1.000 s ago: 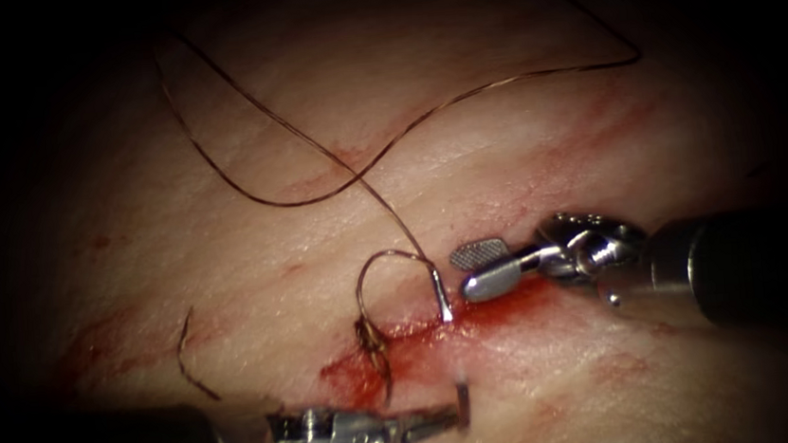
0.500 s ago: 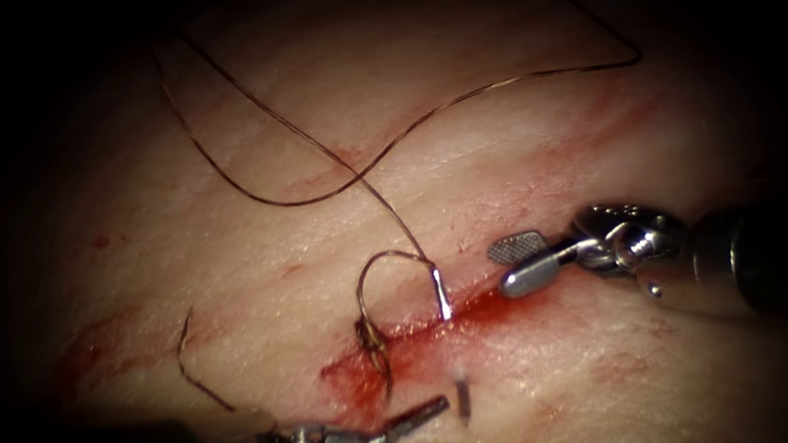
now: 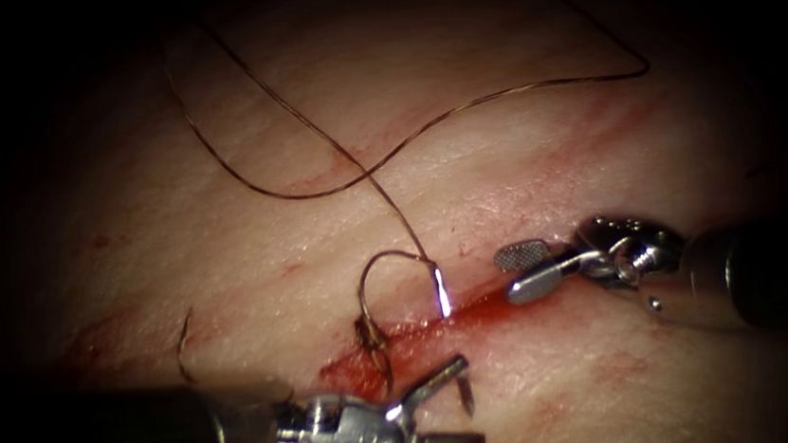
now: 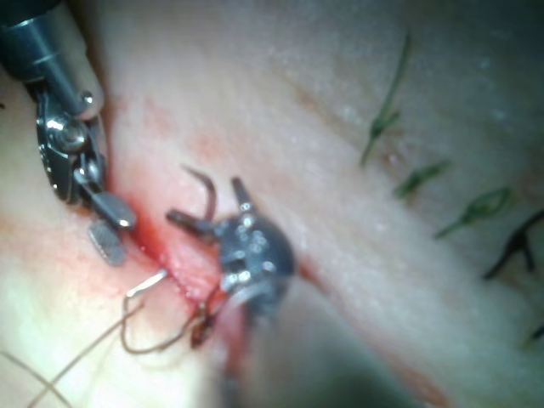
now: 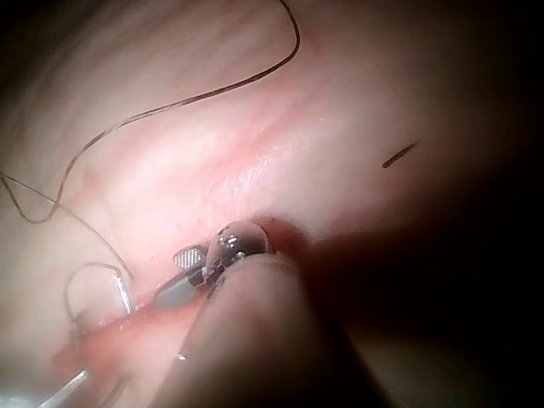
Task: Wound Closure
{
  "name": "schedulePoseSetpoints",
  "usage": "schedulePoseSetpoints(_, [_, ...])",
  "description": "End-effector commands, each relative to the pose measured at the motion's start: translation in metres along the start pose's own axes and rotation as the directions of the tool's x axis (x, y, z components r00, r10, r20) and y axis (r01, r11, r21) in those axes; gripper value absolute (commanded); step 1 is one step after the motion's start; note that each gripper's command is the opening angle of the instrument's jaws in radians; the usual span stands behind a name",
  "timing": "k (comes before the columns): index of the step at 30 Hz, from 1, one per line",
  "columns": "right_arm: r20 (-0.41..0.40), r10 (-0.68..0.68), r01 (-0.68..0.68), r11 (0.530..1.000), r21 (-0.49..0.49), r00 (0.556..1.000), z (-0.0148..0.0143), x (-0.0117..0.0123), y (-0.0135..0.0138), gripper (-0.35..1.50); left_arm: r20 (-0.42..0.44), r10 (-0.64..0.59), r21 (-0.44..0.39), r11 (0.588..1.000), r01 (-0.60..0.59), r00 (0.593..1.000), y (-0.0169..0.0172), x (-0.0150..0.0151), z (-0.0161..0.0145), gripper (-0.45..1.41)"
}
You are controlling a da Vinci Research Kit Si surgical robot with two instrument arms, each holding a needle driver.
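A pool of light at centre fades into darkness at every edge.

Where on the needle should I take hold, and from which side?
Probably the needle at its emerged tip end: its middle is buried in the tissue, its tail carries the thread. Come from the left with the left tool, whose open, empty fingers bracket it. The right tool is open, empty too.

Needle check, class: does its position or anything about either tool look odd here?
The needle sits through the tissue, its tail above the cut and its tip below it. Oddly, neither tool holds it: the left tool and right tool are both open, holding nothing.
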Motion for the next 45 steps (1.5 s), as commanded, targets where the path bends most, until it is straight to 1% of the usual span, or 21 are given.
schedulePoseSetpoints(1, [0.000, 0.001, -0.001, 1.000, 0.004, 1.000, 0.0010, -0.0007, 0.0003, 1.21, 0.000, -0.001, -0.001, 1.000, 0.001, 1.000, 0.0005, -0.0005, 0.0007, 0.62])
schedulePoseSetpoints(4, [-0.003, 0.001, -0.001, 1.000, 0.005, 1.000, 0.0010, -0.0007, 0.0003, 1.21, -0.002, -0.003, 0.006, 1.000, 0.003, 1.000, 0.0001, -0.0007, 0.0008, 0.59])
schedulePoseSetpoints(8, [-0.006, 0.003, -0.003, 1.000, 0.006, 1.000, 0.0010, -0.0006, 0.0003, 1.21, -0.010, -0.004, 0.006, 1.000, 0.005, 1.000, -0.0001, -0.0006, 0.0014, 0.49])
schedulePoseSetpoints(10, [-0.009, 0.005, -0.004, 1.000, 0.007, 1.000, 0.0009, -0.0004, 0.0002, 1.21, -0.013, -0.004, 0.002, 1.000, 0.004, 1.000, 0.0000, -0.0006, 0.0015, 0.25])
schedulePoseSetpoints(11, [-0.009, 0.005, -0.005, 1.000, 0.007, 1.000, 0.0009, -0.0004, 0.0002, 1.21, -0.013, -0.003, 0.002, 1.000, 0.003, 1.000, 0.0001, -0.0006, 0.0015, 0.05])
schedulePoseSetpoints(12, [-0.009, 0.006, -0.006, 1.000, 0.007, 1.000, 0.0009, -0.0003, 0.0001, 1.21, -0.013, -0.003, 0.002, 1.000, 0.003, 1.000, 0.0001, -0.0007, 0.0014, -0.10])
schedulePoseSetpoints(14, [-0.014, 0.008, -0.008, 1.000, 0.011, 1.000, 0.0008, -0.0002, 0.0000, 1.21, -0.013, -0.002, 0.001, 1.000, 0.002, 1.000, 0.0003, -0.0006, 0.0012, -0.30])
schedulePoseSetpoints(16, [-0.017, 0.011, -0.011, 1.000, 0.013, 1.000, 0.0008, 0.0000, -0.0002, 1.21, -0.014, -0.008, 0.000, 1.000, 0.008, 1.000, 0.0004, -0.0006, 0.0011, -0.43])
schedulePoseSetpoints(20, [-0.030, -0.011, 0.011, 1.000, 0.020, 0.999, 0.0003, 0.0012, -0.0008, 1.21, -0.010, -0.050, -0.008, 0.999, 0.050, 0.999, 0.0011, 0.0000, 0.0008, -0.45])
schedulePoseSetpoints(25, [-0.055, -0.042, 0.043, 0.999, 0.016, 0.998, -0.0004, 0.0030, -0.0016, 1.21, -0.008, -0.088, -0.056, 0.995, 0.087, 0.996, 0.0019, 0.0014, 0.0007, -0.45])
schedulePoseSetpoints(28, [-0.063, -0.058, 0.060, 0.998, 0.018, 0.996, -0.0007, 0.0041, -0.0022, 1.21, -0.023, -0.144, -0.107, 0.984, 0.141, 0.989, 0.0024, 0.0027, 0.0006, -0.45])
schedulePoseSetpoints(31, [-0.068, -0.073, 0.074, 0.997, 0.016, 0.995, -0.0009, 0.0049, -0.0026, 1.21, -0.038, -0.214, -0.162, 0.965, 0.206, 0.976, 0.0029, 0.0041, 0.0003, -0.45])
schedulePoseSetpoints(35, [-0.068, -0.077, 0.079, 0.997, 0.016, 0.995, -0.0008, 0.0050, -0.0028, 1.21, -0.062, -0.312, -0.228, 0.929, 0.291, 0.948, 0.0035, 0.0060, -0.0001, -0.45])
schedulePoseSetpoints(39, [-0.068, -0.081, 0.083, 0.996, 0.014, 0.994, -0.0006, 0.0046, -0.0027, 1.21, -0.090, -0.373, -0.273, 0.901, 0.337, 0.923, 0.0040, 0.0075, -0.0005, -0.45])
schedulePoseSetpoints(45, [-0.067, -0.083, 0.085, 0.996, 0.015, 0.994, -0.0007, 0.0043, -0.0028, 1.21, -0.116, -0.391, -0.309, 0.888, 0.341, 0.913, 0.0037, 0.0092, -0.0016, -0.45])
